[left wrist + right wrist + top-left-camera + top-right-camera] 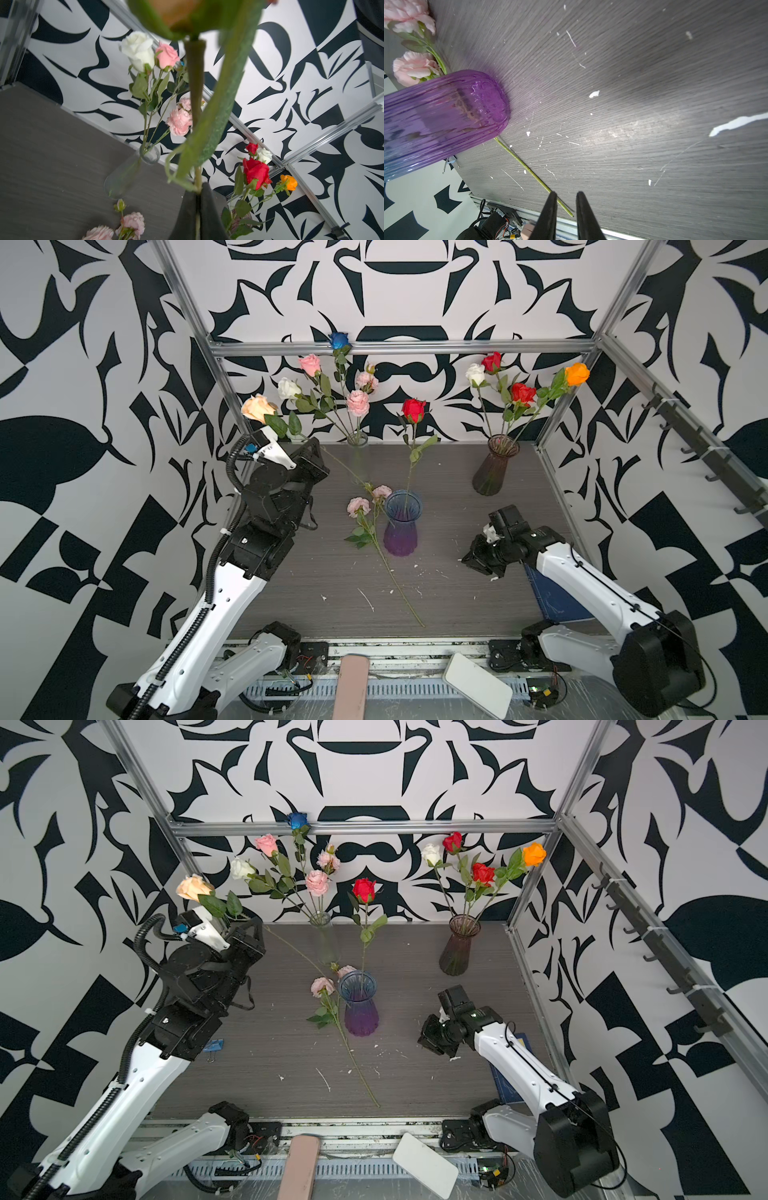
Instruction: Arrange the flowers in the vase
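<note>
**Top views.** The left gripper is raised at the back left of the table, clamped on the stem of a peach rose. The head sits up and left of the jaws. The bare stem slants down toward the middle of the table, and its lower end is lost among the pink heads there.

The purple vase stands upright mid-table with one red rose in it. A pink spray lies flat on the table, its heads just beside the vase and its stem running toward the front edge.

At the back a clear vase holds white, pink and blue blooms. At back right a brown vase holds one white, two red and one orange.

The right gripper is low on the right, well apart from the purple vase.

**Left wrist.** The fingers are pressed together with the green stem pinched between them. The peach rose is blurred, close to the lens. Beyond it are the clear vase and the pink spray on the table.

**Right wrist.** The right gripper has its jaws a narrow gap apart with nothing between them. Past the tips, the end of the pink spray stem lies on the table. The stem emerges from behind the base of the purple vase.
</note>
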{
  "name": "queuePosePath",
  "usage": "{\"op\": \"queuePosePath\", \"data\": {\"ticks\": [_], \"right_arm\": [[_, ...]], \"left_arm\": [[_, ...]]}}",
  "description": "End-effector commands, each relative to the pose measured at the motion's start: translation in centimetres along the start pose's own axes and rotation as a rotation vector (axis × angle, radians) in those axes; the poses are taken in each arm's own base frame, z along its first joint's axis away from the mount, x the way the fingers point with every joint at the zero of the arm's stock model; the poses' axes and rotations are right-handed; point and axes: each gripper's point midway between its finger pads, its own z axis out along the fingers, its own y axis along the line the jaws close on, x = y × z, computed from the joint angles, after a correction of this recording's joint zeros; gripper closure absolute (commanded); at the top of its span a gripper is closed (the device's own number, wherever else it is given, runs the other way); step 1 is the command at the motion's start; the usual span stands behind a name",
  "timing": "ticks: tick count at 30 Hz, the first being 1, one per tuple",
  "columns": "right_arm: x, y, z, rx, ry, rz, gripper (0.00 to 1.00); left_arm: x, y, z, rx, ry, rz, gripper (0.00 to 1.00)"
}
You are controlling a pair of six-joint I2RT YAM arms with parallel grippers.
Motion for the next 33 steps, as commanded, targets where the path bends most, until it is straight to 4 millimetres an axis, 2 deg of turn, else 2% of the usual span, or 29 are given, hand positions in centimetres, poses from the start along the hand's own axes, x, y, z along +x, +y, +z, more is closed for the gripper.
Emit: {"op": "queuePosePath", "data": {"ticks": [1,5,17,33], "right_arm": [[0.0,0.5,-0.3,-0.014,-0.002,-0.009,0.79],[0.0,0.6,-0.3,-0.014,0.000,-0.009,0.79],[0.1,0.6,-0.3,-0.017,0.000,-0.011,0.79],[0.2,0.5,-0.3,-0.017,0.004,-0.006,0.79]], "left_arm": [[-3.2,-1.7,-1.0,0.036,-0.089,0.037,1.00],[-4.4,-2.3,-1.4,0.046,-0.124,0.031,1.00],[-6.4,-2.8,-2.6,0.045,-0.184,0.064,1.00],[-6.7,-2.2,-3.5,0.028,-0.199,0.059,1.00]]}}
